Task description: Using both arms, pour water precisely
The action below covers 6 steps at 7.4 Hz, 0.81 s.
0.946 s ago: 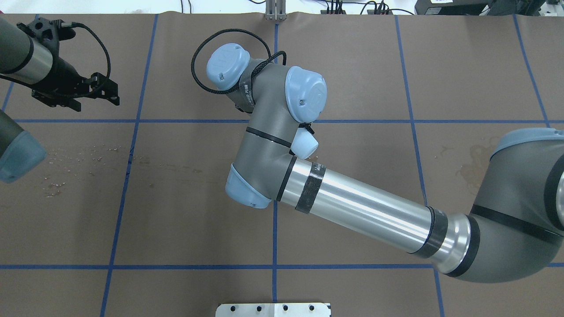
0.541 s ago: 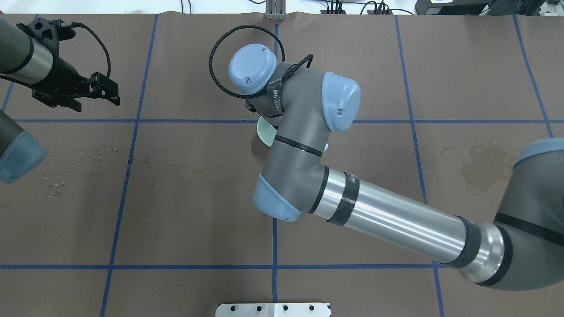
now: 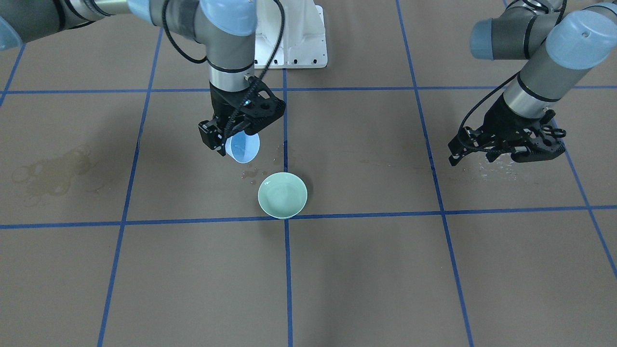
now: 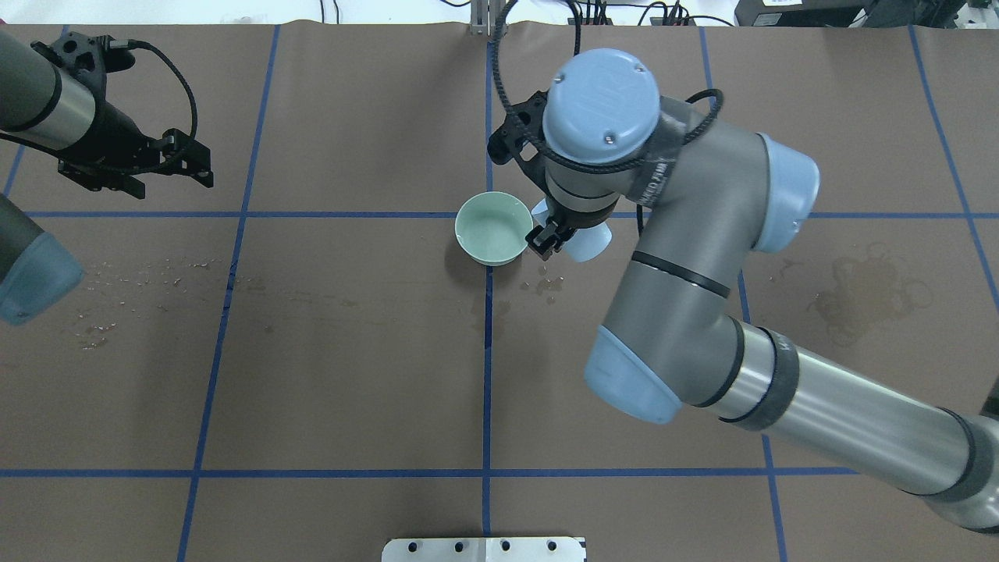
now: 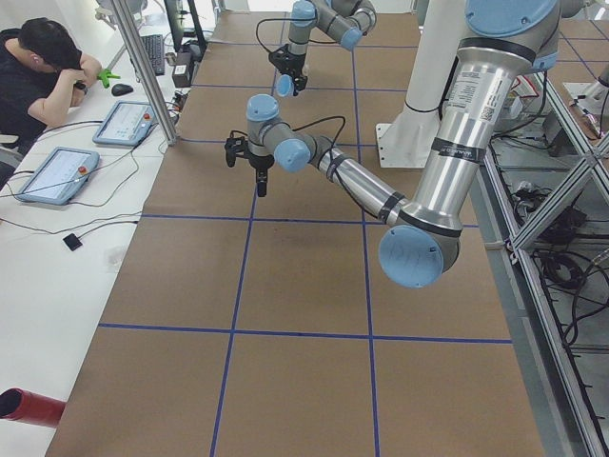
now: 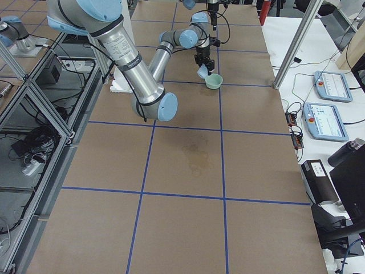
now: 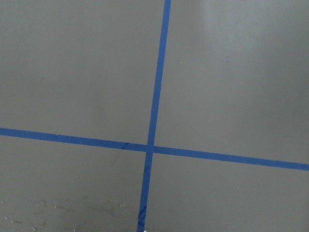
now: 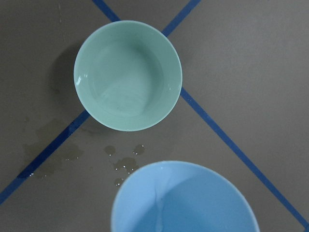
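The paper-covered table [image 4: 351,375] carries little. The right arm [image 4: 687,234] reaches to its middle. The left arm [image 4: 47,109] sits by the far left corner, and the left gripper [image 4: 204,165] is spread apart and empty. The right gripper [image 4: 546,236] is clamped around the sides of a tilted light-blue cup [image 4: 589,243], which is just beside a green bowl [image 4: 492,228] on the centre tape line [image 4: 485,390], not over it. Pouring looks largely done, imprecisely: the water [image 8: 126,164] shows as spilled drops between the cup and the bowl. The left arm's share seems not yet begun. Only the right wrist view shows a wet streak inside the light-blue cup and a faint sheen in the green bowl. In the overhead view the wrist hides that inside.
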Motion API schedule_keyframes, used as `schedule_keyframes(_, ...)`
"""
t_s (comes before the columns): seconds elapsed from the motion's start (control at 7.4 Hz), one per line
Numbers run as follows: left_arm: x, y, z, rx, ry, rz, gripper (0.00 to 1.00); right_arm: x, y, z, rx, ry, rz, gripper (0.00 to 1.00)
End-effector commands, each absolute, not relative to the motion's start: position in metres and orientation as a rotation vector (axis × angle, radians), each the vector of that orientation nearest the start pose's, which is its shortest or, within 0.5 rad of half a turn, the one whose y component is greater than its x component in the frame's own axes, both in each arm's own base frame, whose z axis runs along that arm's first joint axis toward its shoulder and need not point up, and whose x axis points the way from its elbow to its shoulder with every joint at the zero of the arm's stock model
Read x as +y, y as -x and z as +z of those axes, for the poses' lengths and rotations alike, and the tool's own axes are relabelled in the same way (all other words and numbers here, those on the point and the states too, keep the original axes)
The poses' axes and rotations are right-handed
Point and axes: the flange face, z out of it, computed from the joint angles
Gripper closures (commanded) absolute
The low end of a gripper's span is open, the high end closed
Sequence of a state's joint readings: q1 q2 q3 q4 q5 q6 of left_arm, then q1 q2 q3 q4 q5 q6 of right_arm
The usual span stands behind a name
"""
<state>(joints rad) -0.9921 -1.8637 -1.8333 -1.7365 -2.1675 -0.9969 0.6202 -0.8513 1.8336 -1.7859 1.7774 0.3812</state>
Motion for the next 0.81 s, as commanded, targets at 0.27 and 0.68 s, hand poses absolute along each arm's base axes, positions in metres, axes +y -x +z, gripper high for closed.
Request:
schedule_keyframes(0.27, -0.532, -0.257, 0.359, 0.897, -0.085, -0.176, 0.00, -0.445, 0.379, 0.189, -0.890, -0.765, -0.266, 1.00)
schedule_keyframes(0.68, -0.533, -0.261, 0.361, 0.895, -0.069, -0.194, 0.00, -0.427, 0.285, 0.271, -0.679, -0.893, 0.196, 1.00)
